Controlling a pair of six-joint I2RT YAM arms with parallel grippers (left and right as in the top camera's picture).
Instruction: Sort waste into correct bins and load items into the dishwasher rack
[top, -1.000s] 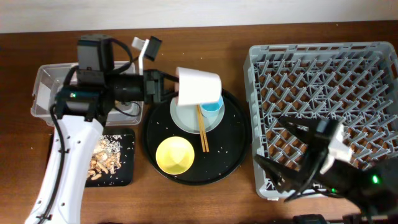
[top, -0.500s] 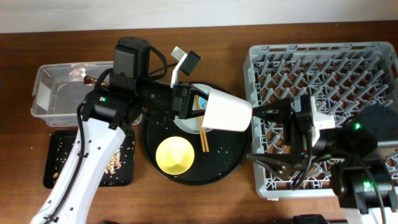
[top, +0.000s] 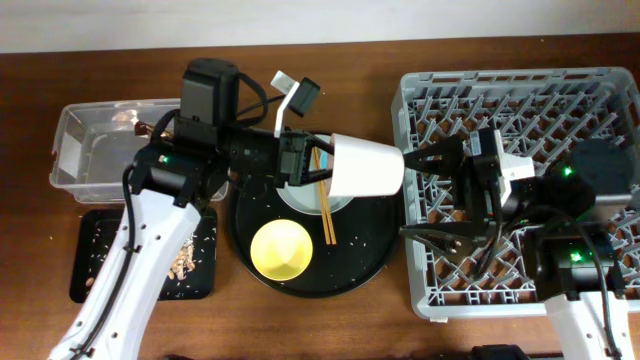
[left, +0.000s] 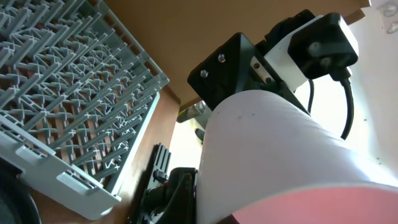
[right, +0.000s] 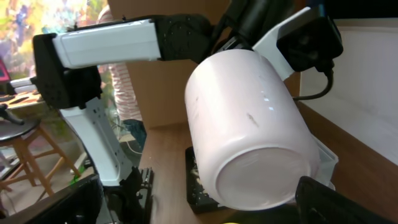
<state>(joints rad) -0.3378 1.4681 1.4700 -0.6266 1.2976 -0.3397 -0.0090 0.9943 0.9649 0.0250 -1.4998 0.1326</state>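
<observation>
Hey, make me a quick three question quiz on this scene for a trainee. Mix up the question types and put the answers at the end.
1. True or false: the yellow bowl already sits in the dishwasher rack.
2. Which hand holds the white cup? A. left hand B. right hand C. neither
3. Fill in: the chopsticks lie partly on the ___.

Key: 1 false, it sits on the round black tray. 2 A; the right hand is open by the cup's base. 3 plate.
</observation>
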